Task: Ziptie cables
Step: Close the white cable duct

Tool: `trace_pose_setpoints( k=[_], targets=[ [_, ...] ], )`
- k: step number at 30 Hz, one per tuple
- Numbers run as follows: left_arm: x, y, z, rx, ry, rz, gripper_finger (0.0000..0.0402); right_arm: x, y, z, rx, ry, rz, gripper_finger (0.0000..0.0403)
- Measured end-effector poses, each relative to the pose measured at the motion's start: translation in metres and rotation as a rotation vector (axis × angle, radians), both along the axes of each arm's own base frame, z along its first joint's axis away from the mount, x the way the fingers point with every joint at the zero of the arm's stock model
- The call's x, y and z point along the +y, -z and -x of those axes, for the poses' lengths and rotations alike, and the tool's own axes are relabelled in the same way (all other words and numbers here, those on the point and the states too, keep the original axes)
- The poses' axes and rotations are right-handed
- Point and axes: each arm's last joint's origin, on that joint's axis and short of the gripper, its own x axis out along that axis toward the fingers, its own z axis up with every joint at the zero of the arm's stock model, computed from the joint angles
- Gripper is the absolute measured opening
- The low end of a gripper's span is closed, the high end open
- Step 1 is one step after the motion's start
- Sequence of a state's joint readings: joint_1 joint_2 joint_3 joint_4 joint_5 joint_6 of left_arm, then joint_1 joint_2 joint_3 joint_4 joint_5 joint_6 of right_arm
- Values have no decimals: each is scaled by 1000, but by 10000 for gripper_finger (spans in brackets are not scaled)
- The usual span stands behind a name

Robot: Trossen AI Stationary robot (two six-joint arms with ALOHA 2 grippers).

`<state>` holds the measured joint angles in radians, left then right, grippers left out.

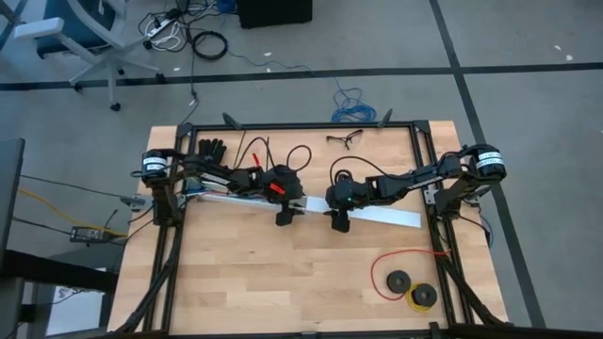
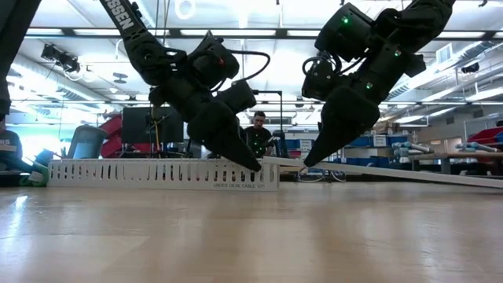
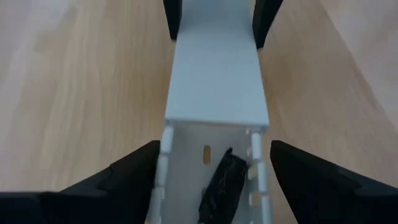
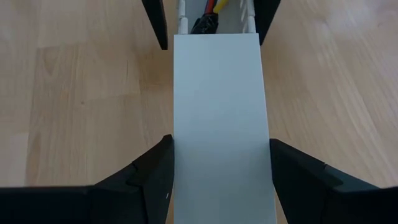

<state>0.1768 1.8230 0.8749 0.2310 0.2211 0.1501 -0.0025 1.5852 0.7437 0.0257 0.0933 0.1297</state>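
The left pincer (image 3: pixel 214 180) straddles the slotted channel (image 3: pixel 214 155), wide open; the right pincer (image 4: pixel 217 180) clasps the lid (image 4: pixel 217 112). Sliding it could pinch the cables (image 4: pixel 208 18) inside.

On the tabletop (image 1: pixel 283 282) I count two end effectors — left (image 1: pixel 284 218), right (image 1: pixel 338 224) — two black spools (image 1: pixel 411 287), one white slotted channel (image 2: pixel 157 174), one flat white cover (image 4: pixel 221 124), one glove (image 1: pixel 212 151).

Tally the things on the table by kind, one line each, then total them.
White channel pieces: 2
Black spools: 2
Red wire loop: 1
Black glove: 1
Glasses: 1
Total: 7
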Motion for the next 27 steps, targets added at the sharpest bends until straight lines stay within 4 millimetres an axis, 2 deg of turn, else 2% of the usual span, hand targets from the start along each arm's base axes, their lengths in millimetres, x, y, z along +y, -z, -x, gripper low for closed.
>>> trace_pose_setpoints(
  k=[5, 10, 16, 27],
  targets=[
    [-1, -6, 6, -16, 8, -12, 314, 0, 0, 0, 1, 0, -1, 227],
    [-3, 2, 16, -26, 6, -14, 314, 0, 0, 0, 1, -2, -2, 227],
    [-3, 3, 18, -89, 2, -19, 313, 0, 0, 0, -1, 2, -7, 227],
    [-3, 3, 18, -93, 14, -37, 252, 0, 0, 0, -2, 3, -8, 227]
  ],
)
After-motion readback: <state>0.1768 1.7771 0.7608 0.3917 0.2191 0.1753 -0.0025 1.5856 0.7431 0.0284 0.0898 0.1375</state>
